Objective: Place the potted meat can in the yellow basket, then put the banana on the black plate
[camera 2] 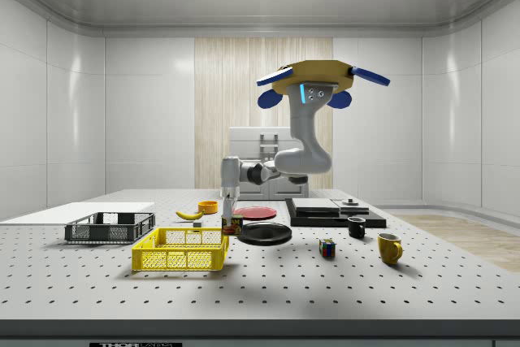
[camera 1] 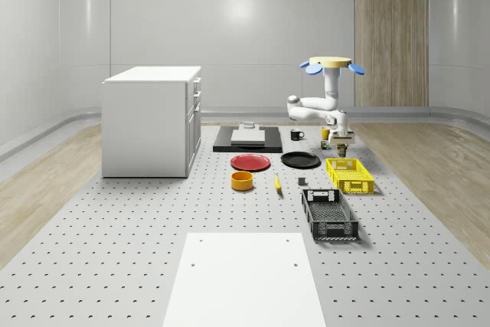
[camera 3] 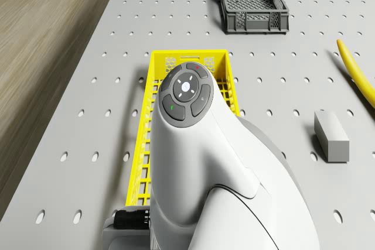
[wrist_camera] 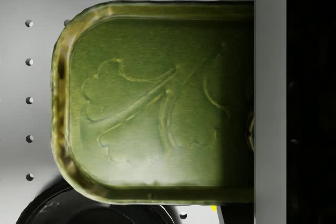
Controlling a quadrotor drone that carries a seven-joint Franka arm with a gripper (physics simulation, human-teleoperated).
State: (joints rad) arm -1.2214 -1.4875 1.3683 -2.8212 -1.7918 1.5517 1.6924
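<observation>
potted meat can (wrist_camera: 152,103) sits in the hand's (camera 2: 231,215) grip, held just above the bench (camera 1: 115,250) beside the far end of the yellow basket (camera 2: 180,249), between the basket and the black plate (camera 1: 300,160). banana (camera 1: 277,182) lies on the bench beyond the plate, away from the basket. drone (camera 2: 313,87) hovers high, near the basket's far end.

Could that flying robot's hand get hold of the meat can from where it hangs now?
Probably yes. The hand already sits right on the potted meat can, beside the yellow basket, and the wrist view has the can's top directly below it. Nothing stands between them. The drone hovers above the table.
</observation>
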